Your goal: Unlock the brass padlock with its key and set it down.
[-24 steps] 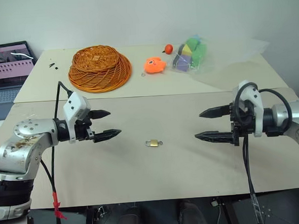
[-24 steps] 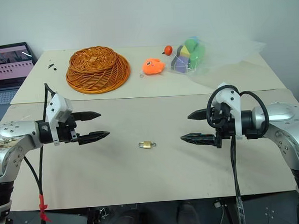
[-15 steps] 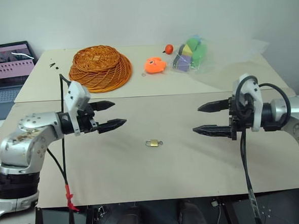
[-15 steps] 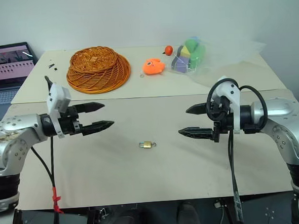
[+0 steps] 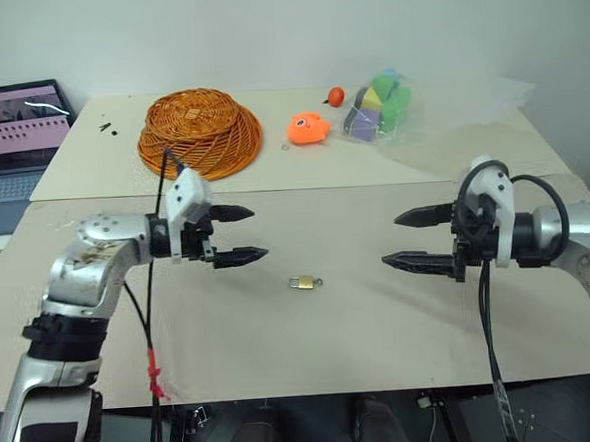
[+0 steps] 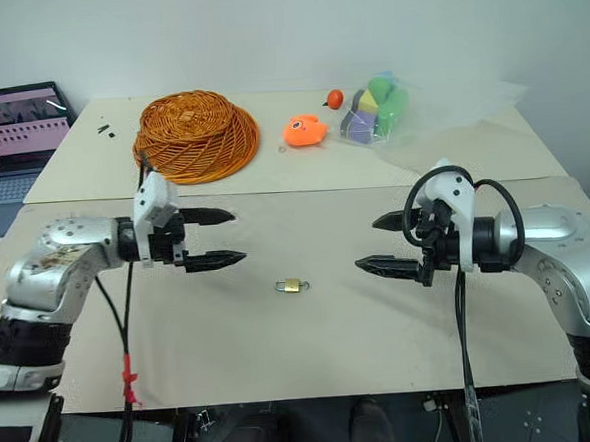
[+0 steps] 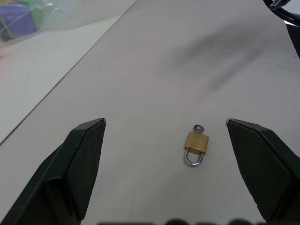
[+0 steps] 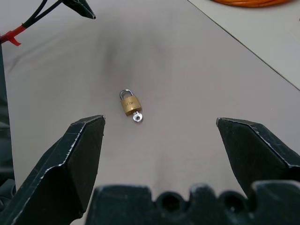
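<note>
Midway between both arms, the brass padlock (image 5: 301,282) lies untouched on the counter (image 5: 382,326), key (image 8: 137,117) in place. Left gripper (image 5: 240,233) has swung inward toward it, fingers spread; right gripper (image 5: 417,239) hovers spread too. Grasping hasn't begun.

padlock (image 5: 301,282) on table (image 5: 381,316), between hands

open tabletop all round the padlock

the brass padlock (image 5: 301,282) lay alone on the bare tabletop (image 5: 312,340), with clear surface on every side. the left gripper (image 5: 244,233) and right gripper (image 5: 410,240) hung to either side of it, jaws wide, neither touching it. the wicker basket (image 5: 198,133), orange toy (image 5: 306,129) and bag of blocks (image 5: 376,105) stood well apart at the far edge.
</note>
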`<state>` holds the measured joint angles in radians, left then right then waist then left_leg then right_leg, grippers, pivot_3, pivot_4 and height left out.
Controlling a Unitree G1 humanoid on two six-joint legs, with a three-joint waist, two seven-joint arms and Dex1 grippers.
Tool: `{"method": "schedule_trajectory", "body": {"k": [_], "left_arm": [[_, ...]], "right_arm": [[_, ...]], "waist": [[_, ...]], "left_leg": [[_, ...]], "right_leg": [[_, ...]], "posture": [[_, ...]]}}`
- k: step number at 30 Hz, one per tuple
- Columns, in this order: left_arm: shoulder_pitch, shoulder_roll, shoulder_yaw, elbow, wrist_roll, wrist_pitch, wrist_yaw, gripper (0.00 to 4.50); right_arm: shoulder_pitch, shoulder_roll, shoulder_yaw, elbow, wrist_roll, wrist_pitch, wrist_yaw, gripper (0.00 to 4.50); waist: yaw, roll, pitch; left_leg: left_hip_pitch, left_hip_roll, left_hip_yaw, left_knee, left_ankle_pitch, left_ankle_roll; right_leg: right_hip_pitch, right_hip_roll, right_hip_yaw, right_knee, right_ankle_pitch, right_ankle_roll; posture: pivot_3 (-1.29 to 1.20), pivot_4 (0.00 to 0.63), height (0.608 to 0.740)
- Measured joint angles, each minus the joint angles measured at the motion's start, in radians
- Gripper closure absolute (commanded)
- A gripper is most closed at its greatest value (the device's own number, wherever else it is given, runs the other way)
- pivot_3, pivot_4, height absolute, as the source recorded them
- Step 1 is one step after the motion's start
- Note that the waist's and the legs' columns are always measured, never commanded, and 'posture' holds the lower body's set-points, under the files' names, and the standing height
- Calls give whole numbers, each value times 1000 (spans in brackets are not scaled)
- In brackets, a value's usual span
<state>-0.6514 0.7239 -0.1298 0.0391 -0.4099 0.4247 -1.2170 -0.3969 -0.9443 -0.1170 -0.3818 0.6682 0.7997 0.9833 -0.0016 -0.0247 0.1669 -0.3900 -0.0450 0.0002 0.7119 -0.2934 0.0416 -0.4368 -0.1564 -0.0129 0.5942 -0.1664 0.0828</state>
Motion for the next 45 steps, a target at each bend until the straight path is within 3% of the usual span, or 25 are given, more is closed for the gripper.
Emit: {"method": "schedule_trajectory", "body": {"k": [8, 16, 23, 37, 38, 39, 45], "left_arm": [[-28, -70, -104, 95, 84, -99, -108, 123], [-50, -185, -203, 254, 223, -259, -105, 123], [-70, -260, -215, 319, 286, -321, -85, 123], [-78, -270, -226, 443, 358, -406, -84, 123], [-79, -271, -226, 450, 360, -421, -86, 644], [-79, -272, -226, 453, 363, -432, -90, 752], [-85, -281, -226, 483, 373, -472, -101, 2835]], "right_arm": [[91, -9, -80, -70, 5, 12, -63, 0], [126, -8, -113, -106, 16, 19, -114, 0], [152, -10, -137, -108, 15, 17, -118, 0], [169, -11, -137, -105, -5, 1, -116, 0], [168, -11, -137, -102, -10, -4, -116, 0], [167, -11, -137, -100, -16, -7, -115, 0], [167, -11, -137, -90, -31, -14, -111, 0]], "waist": [[2, 0, 0], [7, 0, 0], [9, 0, 0], [11, 0, 0], [11, 0, 0], [10, 0, 0], [11, 0, 0]], "left_leg": [[0, 0, 0, 1, -3, 6], [0, 0, 0, 1, -3, 6], [0, 0, 0, 2, -5, 9], [0, 0, 0, 2, -5, 9], [0, 0, 0, 2, -5, 10], [0, 0, 0, 2, -5, 10], [2, 0, 0, 3, -5, 10]], "right_leg": [[0, 0, 0, 1, 0, 0], [1, 0, 0, 0, 0, 0], [1, 0, 0, 1, 0, 0], [1, 0, 0, 0, 0, 1], [1, 0, 0, 0, 0, 1], [1, 0, 0, 0, 0, 1], [4, 0, 0, 1, 1, 1]], "posture": [[0, 150, 739], [0, 150, 739], [0, 150, 739], [0, 150, 739], [0, 150, 739], [0, 150, 739], [0, 150, 739]]}}
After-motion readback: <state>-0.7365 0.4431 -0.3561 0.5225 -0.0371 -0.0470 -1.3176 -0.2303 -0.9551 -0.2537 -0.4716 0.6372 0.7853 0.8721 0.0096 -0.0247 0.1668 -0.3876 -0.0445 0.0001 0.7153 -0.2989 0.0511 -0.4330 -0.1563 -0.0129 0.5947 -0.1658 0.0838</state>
